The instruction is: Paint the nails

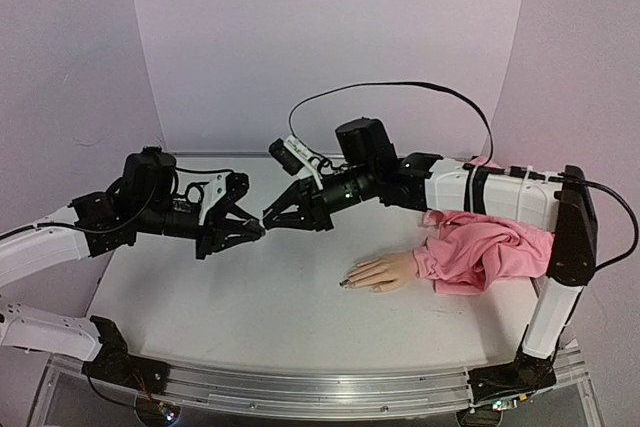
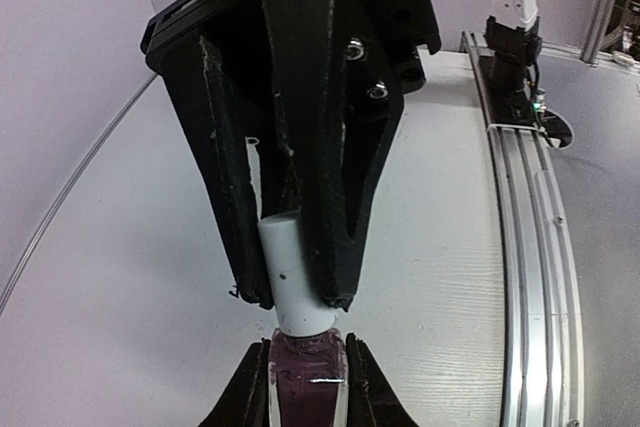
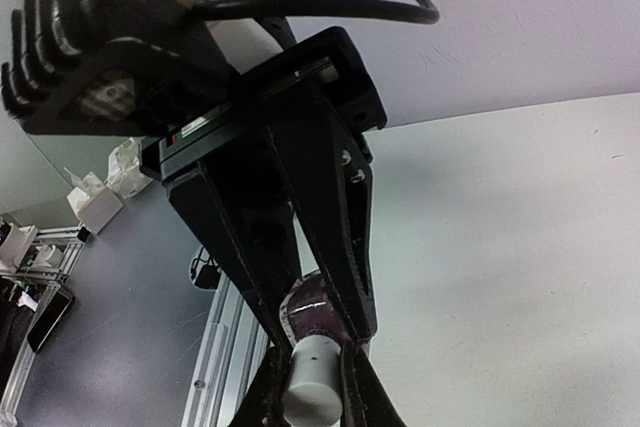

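1. Two grippers meet above the table [image 1: 250,317], left of centre, sharing one small polish bottle [image 2: 308,387] held clear of the surface.
2. Right gripper [image 2: 295,297]: fingers pressed onto the white cap [image 2: 290,277], pinching it from both sides.
3. Left gripper [image 3: 322,332]: fingers clamped on the glass body of the bottle, just beside the cap.
4. Contents: dark purple polish fills the visible glass, but the level cannot be read. The cap appears seated on the neck and not yet off.
5. Location of the nails [image 1: 346,282]: at the fingertips of the mannequin hand [image 1: 388,270], which lies palm down on the table right of centre, well apart from both grippers. Its pink sleeve [image 1: 485,247] lies bunched beneath the right arm.
6. Nail condition: too small in the overhead view to tell which are polished.
7. Handling, hand: it is probably light and it lies loose, so brush pressure may shift it. The nails look tiny, hard and smooth. If it needs steadying, hold it at the wrist or sleeve, not the fingers.
8. Handling, bottle: small, smooth and breakable. It appears to be held roughly level, so there is a spill risk once it is uncapped.
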Tool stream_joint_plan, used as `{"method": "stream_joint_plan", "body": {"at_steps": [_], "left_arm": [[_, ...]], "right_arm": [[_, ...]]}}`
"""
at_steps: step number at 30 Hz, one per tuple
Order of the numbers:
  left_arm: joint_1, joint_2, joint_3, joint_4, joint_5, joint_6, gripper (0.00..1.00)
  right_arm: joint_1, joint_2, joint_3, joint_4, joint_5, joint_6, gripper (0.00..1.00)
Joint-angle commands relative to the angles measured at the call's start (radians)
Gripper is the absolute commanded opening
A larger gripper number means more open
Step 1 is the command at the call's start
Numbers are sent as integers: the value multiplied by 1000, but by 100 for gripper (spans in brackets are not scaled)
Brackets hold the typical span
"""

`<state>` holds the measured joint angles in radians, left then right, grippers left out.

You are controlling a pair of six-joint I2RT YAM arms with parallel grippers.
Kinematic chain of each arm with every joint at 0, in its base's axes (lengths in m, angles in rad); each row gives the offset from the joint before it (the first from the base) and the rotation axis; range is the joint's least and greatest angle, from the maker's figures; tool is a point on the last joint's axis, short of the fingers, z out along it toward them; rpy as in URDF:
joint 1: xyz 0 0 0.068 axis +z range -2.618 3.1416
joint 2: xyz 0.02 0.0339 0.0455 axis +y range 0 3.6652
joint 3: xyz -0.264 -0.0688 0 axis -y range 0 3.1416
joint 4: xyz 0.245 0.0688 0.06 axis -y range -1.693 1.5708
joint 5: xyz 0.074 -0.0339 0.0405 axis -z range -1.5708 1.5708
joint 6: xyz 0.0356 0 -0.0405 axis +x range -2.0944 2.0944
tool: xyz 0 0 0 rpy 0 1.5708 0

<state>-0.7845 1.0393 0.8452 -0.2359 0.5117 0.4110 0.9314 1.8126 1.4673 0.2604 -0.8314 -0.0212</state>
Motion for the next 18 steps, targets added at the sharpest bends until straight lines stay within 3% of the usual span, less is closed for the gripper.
{"method": "stream_joint_plan", "body": {"at_steps": [1,7,15,18], "left_arm": [[-26,-85,-31,362,-111,-55,0],[-26,-127,-95,453,-264,-21,0],[-25,-124,-134,518,-326,-4,0],[-25,-116,-136,521,-331,-8,0]], "right_arm": [[36,109,61,79,66,87,0],[90,217,133,245,220,366,0],[171,333,295,231,473,941,0],[205,313,316,220,578,1047,0]]}}
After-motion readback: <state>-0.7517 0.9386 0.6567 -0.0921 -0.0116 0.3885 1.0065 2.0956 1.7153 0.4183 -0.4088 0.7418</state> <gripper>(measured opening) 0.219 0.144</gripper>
